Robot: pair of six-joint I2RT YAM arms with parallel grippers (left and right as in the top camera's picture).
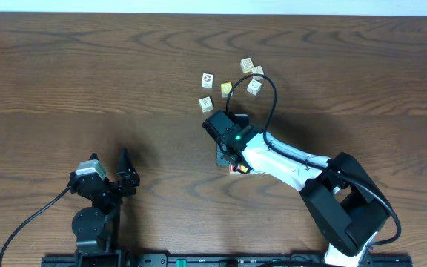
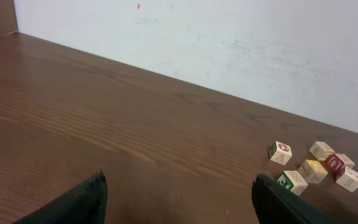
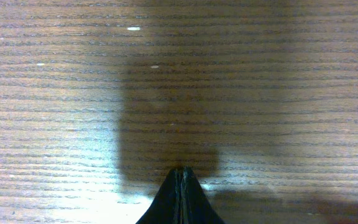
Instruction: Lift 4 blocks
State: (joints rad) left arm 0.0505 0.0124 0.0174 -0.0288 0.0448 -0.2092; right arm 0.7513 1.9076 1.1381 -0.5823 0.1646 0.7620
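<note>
The right hand is closed, its two fingertips pressed together with nothing between them, hanging over bare wood grain of the desk. Of the blocks, only a small red patch and a yellow-orange patch show, side by side on the desk and tucked under the right arm just in front of that hand. This visible strip runs left to right in the overhead view. The arm hides the rest, so the letters and the way the faces point cannot be told.

The left hand stands wide open and empty near the front edge, well apart from everything.

Farther back lies a loose cluster of six cubes, apart from the right hand. It is mostly whitish, with one pale yellow cube and one turning a red side toward the left wrist camera
</note>
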